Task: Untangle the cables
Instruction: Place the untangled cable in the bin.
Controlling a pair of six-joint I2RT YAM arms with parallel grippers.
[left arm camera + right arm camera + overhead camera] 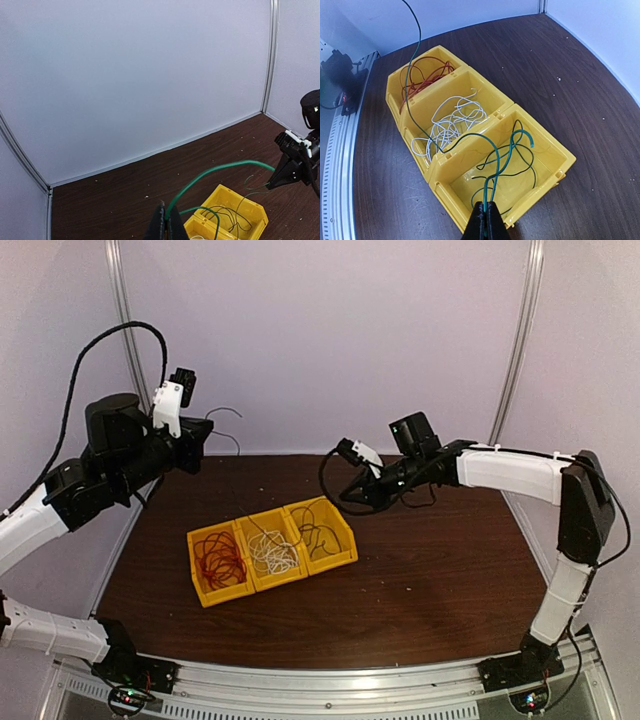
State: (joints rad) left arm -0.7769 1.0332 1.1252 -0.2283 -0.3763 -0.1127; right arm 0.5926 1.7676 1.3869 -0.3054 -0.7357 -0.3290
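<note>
Sorting looks mostly done, judging by the three yellow bins on the tabletop (545,60). The left bin (440,48) holds the red cables (427,70), the middle bin (490,90) the white cables (452,120), and the right bin (551,143) a few dark cables (510,175), each colour coiled loosely by itself. What seems left is one green cable (235,164), which does not lie wholly in any bin. It rises out of the right bin, and a dark length that may be part of it trails across the white and red coils. The left fingers (162,227) are pressed fully together with that green cable pinched between them. All three bins lie below them and to their right, and the strand arcs away rightward toward the other arm. The right fingers (480,225) are likewise clamped tight on green strands, directly above the near wall of the right bin, with the white and red cables beyond them to the left. Both pairs seem to hold the same strand, but I cannot tell for certain. I judge that lifting this last cable clear of the other two bins and laying it in its own would finish the job.
</note>
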